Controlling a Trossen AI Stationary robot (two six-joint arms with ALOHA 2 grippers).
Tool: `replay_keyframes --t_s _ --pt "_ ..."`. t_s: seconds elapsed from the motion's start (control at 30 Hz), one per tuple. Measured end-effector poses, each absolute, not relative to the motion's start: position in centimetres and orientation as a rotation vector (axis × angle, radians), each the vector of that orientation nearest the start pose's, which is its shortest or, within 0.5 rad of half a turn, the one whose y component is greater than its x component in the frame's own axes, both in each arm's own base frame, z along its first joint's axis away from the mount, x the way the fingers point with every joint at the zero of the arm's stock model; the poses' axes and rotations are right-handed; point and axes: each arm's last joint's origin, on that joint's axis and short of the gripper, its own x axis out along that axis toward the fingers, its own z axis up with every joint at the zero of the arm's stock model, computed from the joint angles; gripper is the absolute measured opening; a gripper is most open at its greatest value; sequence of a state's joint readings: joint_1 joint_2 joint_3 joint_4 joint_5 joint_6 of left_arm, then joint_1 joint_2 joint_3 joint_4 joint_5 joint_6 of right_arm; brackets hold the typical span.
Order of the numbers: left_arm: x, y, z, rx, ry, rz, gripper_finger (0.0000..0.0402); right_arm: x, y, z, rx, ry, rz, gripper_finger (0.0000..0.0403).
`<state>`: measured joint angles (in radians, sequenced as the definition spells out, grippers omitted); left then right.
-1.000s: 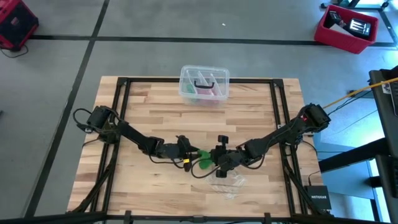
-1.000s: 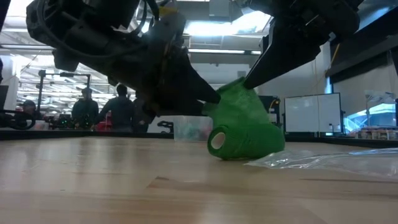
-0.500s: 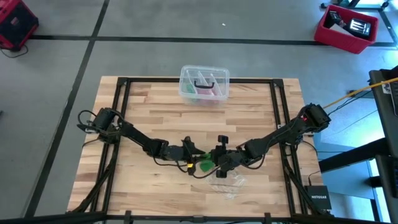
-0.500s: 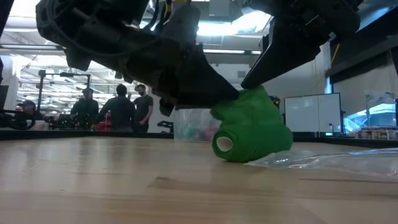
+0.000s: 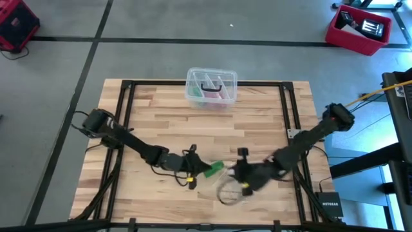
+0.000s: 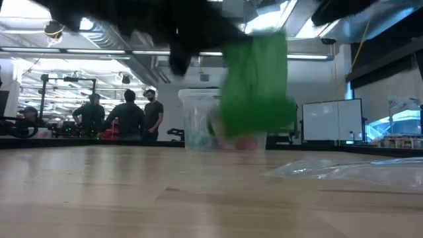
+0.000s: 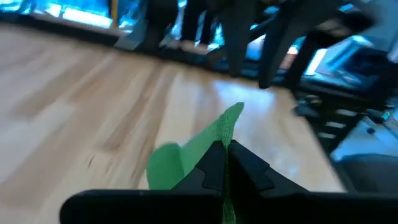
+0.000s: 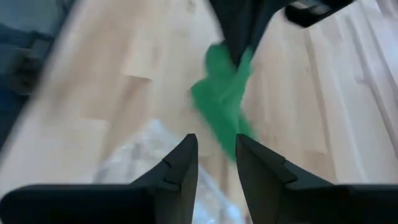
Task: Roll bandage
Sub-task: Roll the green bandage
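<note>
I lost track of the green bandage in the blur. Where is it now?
In the high view the bandage is near the table's front centre, pinched in the left gripper, lifted off the wood, with the right gripper just beyond it.

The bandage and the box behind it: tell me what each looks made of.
The bandage: soft green fabric, matte; it folds and hangs limp where the left gripper pinches it. The box: clear plastic, apparently rigid; its contents show through the walls.
</note>
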<state>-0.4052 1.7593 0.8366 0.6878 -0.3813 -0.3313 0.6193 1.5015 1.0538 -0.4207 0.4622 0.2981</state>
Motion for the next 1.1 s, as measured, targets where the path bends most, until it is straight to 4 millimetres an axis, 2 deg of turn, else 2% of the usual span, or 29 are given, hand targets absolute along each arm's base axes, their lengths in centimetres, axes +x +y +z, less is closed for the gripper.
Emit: replay_keyframes --t_s 0.1,0.2,0.3,0.4,0.5,0.6,0.73,0.83,1.1 --pt "32.6 -14.3 21.4 -0.197 0.175 -0.037 0.0001 23.8 18.7 25.6 -0.182 0.694 0.09 0.0111" --pt "32.0 -15.4 23.9 -0.167 0.158 -0.078 0.0001 22.6 20.5 25.5 -0.191 0.662 0.115 0.0111" --pt "31.6 -16.6 25.3 -0.14 0.14 -0.115 0.0001 22.5 21.6 24.5 -0.138 0.653 0.066 0.0111" --pt "31.5 -17.7 26.4 -0.124 0.118 -0.144 0.0001 23.0 22.3 23.1 -0.171 0.643 0.005 0.0122" --pt "31.1 -18.3 26.6 -0.119 0.111 -0.147 0.0 23.6 22.8 22.4 -0.179 0.602 -0.023 0.0143" --pt "30.8 -18.7 26.7 -0.102 0.101 -0.102 0.0 24.1 23.6 22.3 -0.153 0.58 0.054 0.0164" --pt "30.8 -18.7 26.7 -0.118 0.098 -0.086 0.0 23.7 24.8 22.2 -0.143 0.556 0.112 0.0184" --pt "30.9 -18.5 26.7 -0.116 0.092 -0.048 0.0 23.4 25.3 22.1 -0.159 0.523 0.091 0.0188" --pt "31.0 -18.3 26.7 -0.116 0.09 -0.035 0.0 25.0 25.7 20.2 -0.21 0.481 0.02 0.0182"
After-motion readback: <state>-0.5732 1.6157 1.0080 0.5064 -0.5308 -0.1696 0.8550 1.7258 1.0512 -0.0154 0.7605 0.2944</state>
